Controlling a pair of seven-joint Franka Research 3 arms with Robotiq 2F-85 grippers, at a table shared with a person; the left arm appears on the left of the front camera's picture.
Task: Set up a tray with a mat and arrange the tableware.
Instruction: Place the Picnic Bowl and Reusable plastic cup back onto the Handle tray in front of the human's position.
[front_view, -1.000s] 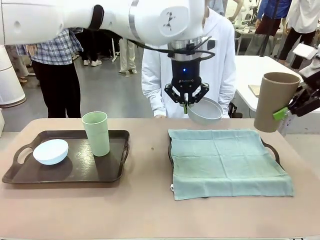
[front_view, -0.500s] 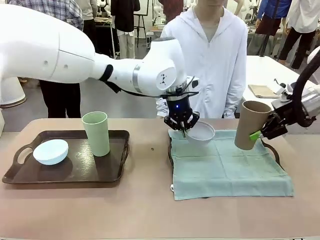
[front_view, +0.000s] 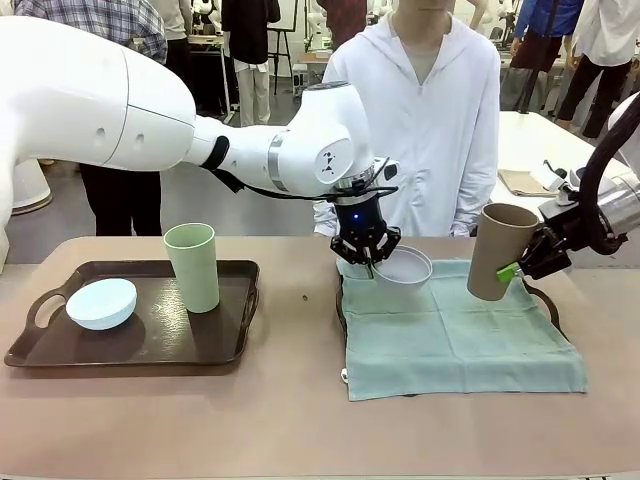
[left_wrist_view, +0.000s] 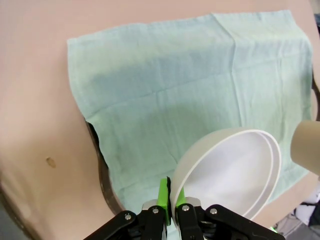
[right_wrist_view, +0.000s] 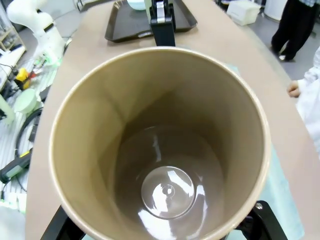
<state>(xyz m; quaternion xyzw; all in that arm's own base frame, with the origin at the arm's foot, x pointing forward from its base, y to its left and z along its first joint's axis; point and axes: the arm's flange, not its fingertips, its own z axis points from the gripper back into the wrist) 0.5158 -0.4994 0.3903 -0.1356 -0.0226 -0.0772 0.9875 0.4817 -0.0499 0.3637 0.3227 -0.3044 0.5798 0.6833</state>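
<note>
Bowl (front_view: 403, 268), round and glossy, over creased cloth mat (front_view: 450, 335)

Bright, even overhead light, soft shadows on worktop (front_view: 300, 430). Glare spots inside brown tumbler (right_wrist_view: 167, 192) base. Wrist views bulge at edges, far background perhaps slightly soft.

your left arm reaches across the middle, wrist pointing straight down, its tool (front_view: 368, 262) pinched on the rim of the greyish white bowl (front_view: 408, 270). your right arm comes in from the right, its tool (front_view: 512, 268) clamped on the tan tumbler (front_view: 495, 250).
</note>
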